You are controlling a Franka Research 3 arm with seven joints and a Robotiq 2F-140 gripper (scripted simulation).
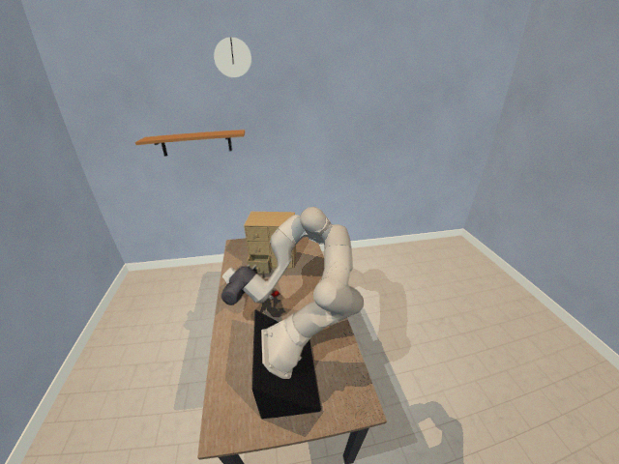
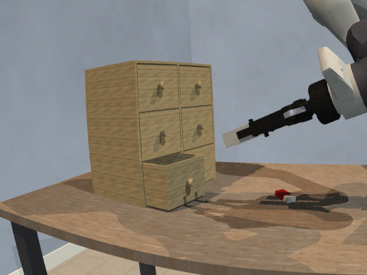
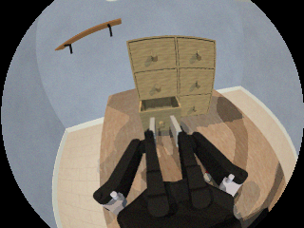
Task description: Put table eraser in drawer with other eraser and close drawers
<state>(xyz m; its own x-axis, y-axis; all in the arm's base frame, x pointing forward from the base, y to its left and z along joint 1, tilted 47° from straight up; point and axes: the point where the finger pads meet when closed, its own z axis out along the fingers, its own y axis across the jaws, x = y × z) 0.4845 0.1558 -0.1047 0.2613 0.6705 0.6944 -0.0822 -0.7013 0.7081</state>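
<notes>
The wooden chest point(image 1: 270, 218) point(image 2: 114, 127) point(image 3: 152, 76) has six drawers in two columns. Its bottom left drawer point(image 1: 257, 265) point(image 2: 180, 189) point(image 3: 146, 116) stands partly out and looks level; no eraser can be made out in its visible inside. The other drawers look flush. A red and white eraser point(image 1: 275, 293) point(image 2: 282, 194) point(image 3: 207, 176) lies on the table, in front of the chest and off to the right of the open drawer. My gripper point(image 2: 232, 138) point(image 3: 162, 123) is open by a narrow gap, with nothing between the fingers. It hangs in the air in front of the chest, pointing at it and slightly down, clear of the knob.
The table point(image 1: 220, 409) point(image 2: 207, 251) carries the chest at its far end and the arm's black base block point(image 1: 287, 399). The open drawer juts out over the table top. A wall shelf point(image 1: 192, 135) point(image 3: 90, 32) hangs well away, behind and to the left.
</notes>
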